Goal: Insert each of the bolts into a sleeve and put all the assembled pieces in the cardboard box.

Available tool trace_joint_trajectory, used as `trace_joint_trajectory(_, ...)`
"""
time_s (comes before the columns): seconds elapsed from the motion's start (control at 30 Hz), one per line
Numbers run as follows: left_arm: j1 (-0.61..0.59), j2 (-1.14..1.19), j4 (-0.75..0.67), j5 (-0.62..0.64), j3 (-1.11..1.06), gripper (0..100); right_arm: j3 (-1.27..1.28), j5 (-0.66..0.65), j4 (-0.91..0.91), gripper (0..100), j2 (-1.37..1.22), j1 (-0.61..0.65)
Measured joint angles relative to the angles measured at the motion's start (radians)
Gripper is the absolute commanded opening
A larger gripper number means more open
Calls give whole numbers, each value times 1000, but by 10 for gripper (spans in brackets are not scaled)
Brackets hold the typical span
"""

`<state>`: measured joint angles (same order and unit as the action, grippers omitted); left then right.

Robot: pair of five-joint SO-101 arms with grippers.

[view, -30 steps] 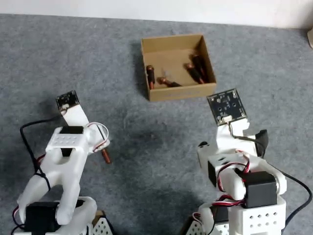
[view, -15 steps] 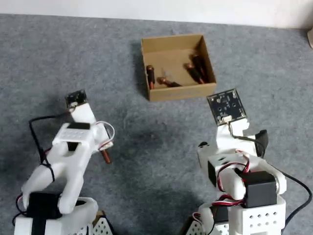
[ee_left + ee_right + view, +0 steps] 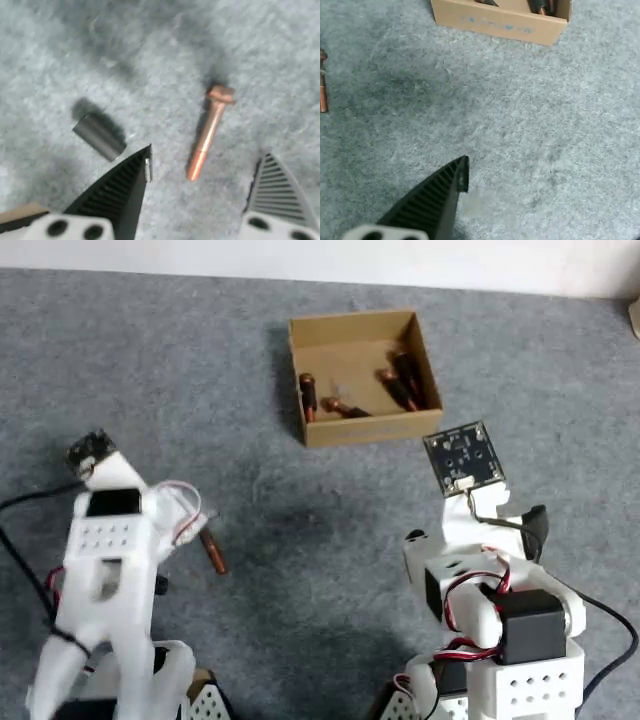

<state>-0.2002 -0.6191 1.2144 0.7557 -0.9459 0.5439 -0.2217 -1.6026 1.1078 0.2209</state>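
Observation:
A copper bolt (image 3: 210,131) lies loose on the grey carpet, and a short dark grey sleeve (image 3: 98,136) lies bare beside it. My left gripper (image 3: 206,155) hangs open just above them, the bolt's tip between its fingers and the sleeve outside them. From above, the same bolt (image 3: 213,552) sits just right of the left arm (image 3: 105,540). The cardboard box (image 3: 300,345) at the back holds several bolts in dark sleeves. The right arm (image 3: 480,580) stays at the front right, with one finger (image 3: 440,195) over bare carpet, the box (image 3: 500,21) ahead and the bolt (image 3: 323,82) off to one side.
Grey carpet covers the whole table. A wide bare stretch lies between the two arms and in front of the box. A white wall borders the far edge.
The left arm has swung to the left, so more of the bolt beside it shows from above. The bolt, the box and the right arm have not moved.

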Motion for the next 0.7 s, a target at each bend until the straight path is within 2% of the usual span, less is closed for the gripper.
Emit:
trace_joint_trajectory(0.13, -32, -124, 3, 0, -129, 315, 0, 0, 0, 511, 0, 0)
trace_joint_trajectory(0.37, -204, -276, -74, 3, -313, 316, 0, 0, 0, 511, 0, 0)
trace_joint_trajectory(0.53, -219, -319, -80, 3, -348, 316, 0, 0, 0, 511, 0, 0)
trace_joint_trajectory(0.7, -307, -321, -80, 3, -385, 316, 0, 0, 0, 511, 0, 0)
